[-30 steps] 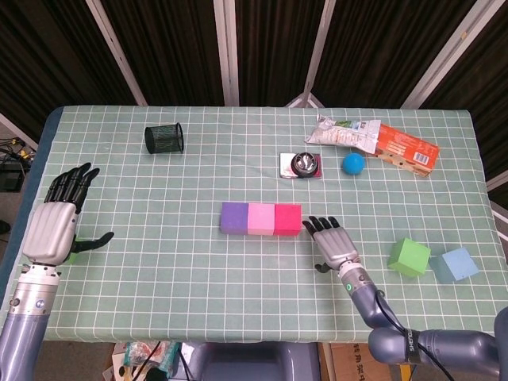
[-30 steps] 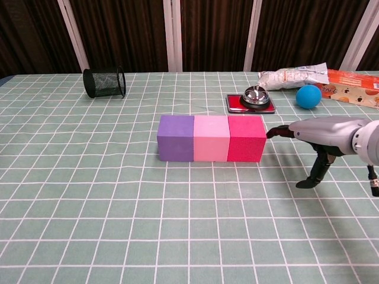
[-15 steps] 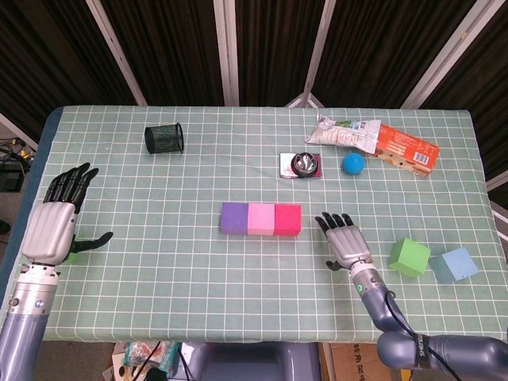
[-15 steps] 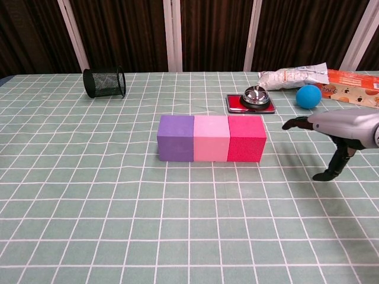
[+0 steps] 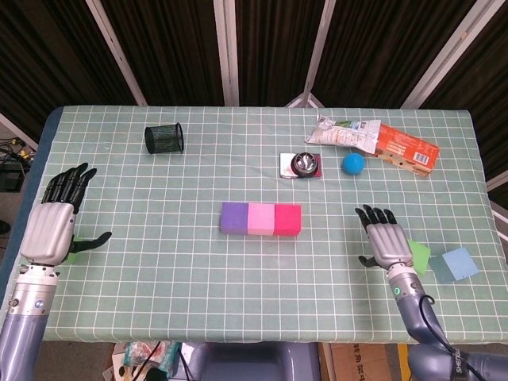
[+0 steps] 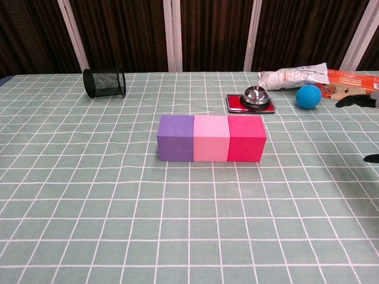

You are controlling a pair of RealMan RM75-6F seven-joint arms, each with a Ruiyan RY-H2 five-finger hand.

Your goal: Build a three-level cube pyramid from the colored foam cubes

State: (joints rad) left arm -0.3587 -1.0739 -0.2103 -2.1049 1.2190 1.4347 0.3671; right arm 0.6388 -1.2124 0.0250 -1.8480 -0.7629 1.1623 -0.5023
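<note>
The right robot hand (image 5: 386,238) hovers palm-down over the tabletop (image 5: 175,270) with its fingers spread wide and nothing in them. Just to its right, partly hidden under its edge, sits the green cube (image 5: 420,258); the light blue cube (image 5: 459,263) lies a little farther right, close to the green one. In the chest view only dark fingertips (image 6: 355,100) of this robot hand poke in at the right border.

Well to the left of the right robot hand stands the bottom row of the pyramid: the purple cube (image 5: 234,217), pink cube (image 5: 260,218) and magenta cube (image 5: 287,220), pressed side to side in a straight line, with nothing stacked on them. The magenta one is the nearest to the right robot hand, though a clear stretch of checked cloth lies between them.

Beyond the right robot hand, toward the far side, are a blue ball (image 5: 353,163), a silver call bell (image 5: 302,164) on its red base just left of the ball, and a white snack bag (image 5: 343,133) lying against an orange packet (image 5: 406,148).

The left robot hand (image 5: 54,222) is held at the left edge of the tabletop, fingers stretched open and apart, holding nothing. Something small and green (image 5: 73,255) shows just beneath it; I cannot tell what it is. Farther back from this robot hand, a black mesh pen cup (image 5: 163,138) lies on its side.
</note>
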